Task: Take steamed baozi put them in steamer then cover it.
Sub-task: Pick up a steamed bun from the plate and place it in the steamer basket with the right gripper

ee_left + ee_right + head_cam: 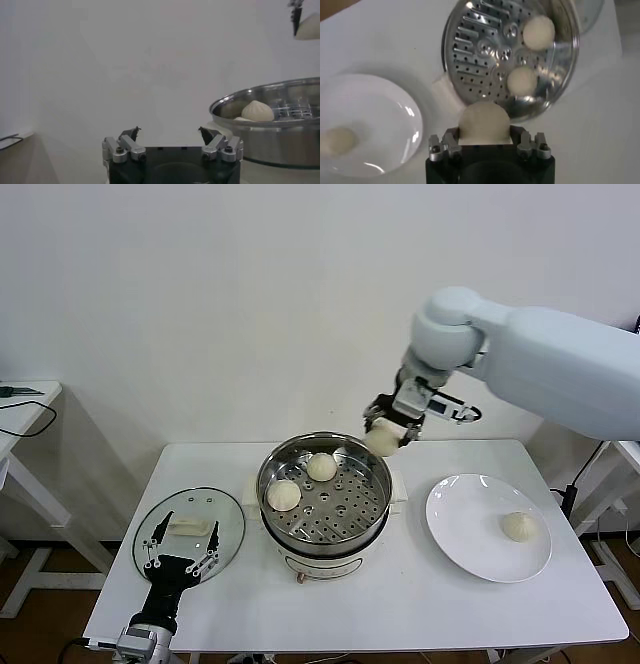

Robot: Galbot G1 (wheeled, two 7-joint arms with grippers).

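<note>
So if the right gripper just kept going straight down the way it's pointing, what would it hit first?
Probably the steamer: the right gripper, shut on a baozi, points down at its near rim, though depth is unclear.

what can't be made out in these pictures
- Head view: underside of the cream-white pleated baozi, covered by the right gripper shut on it.
- Left wrist view: shiny round steel steamer, cut off at the frame edge.
- Head view: open left gripper covers part of the round glass lid.
</note>
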